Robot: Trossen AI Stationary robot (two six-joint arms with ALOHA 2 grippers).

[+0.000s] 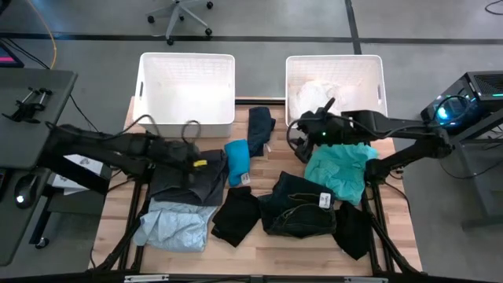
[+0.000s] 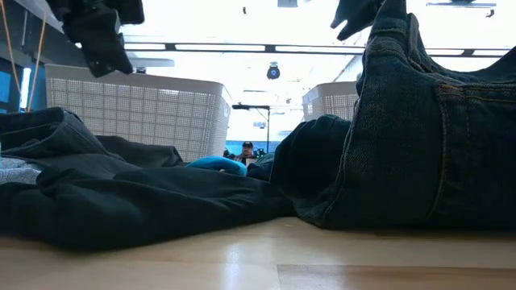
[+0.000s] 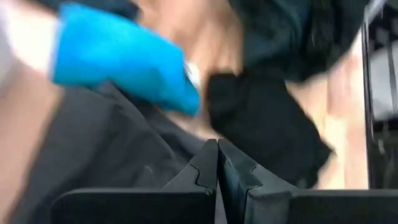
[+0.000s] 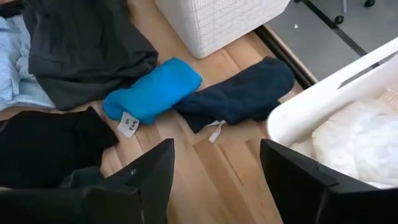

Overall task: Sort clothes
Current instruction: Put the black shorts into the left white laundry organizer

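The clothes (image 1: pixel 259 196) lie strewn across the wooden table (image 1: pixel 259 255) in front of both baskets; a white garment (image 1: pixel 322 93) already sits in the right basket (image 1: pixel 334 67), apparently the lights' bin, while the left basket (image 1: pixel 187 71) looks empty. You see the bright blue piece (image 1: pixel 237 163) rolled, its long axis running toward the baskets. Your left gripper (image 1: pixel 196 161), fingers together and empty, hovers over the charcoal garment (image 1: pixel 189 185). Your right gripper (image 1: pixel 302 130), fingers apart, holds nothing beside the teal garment (image 1: pixel 339 169).
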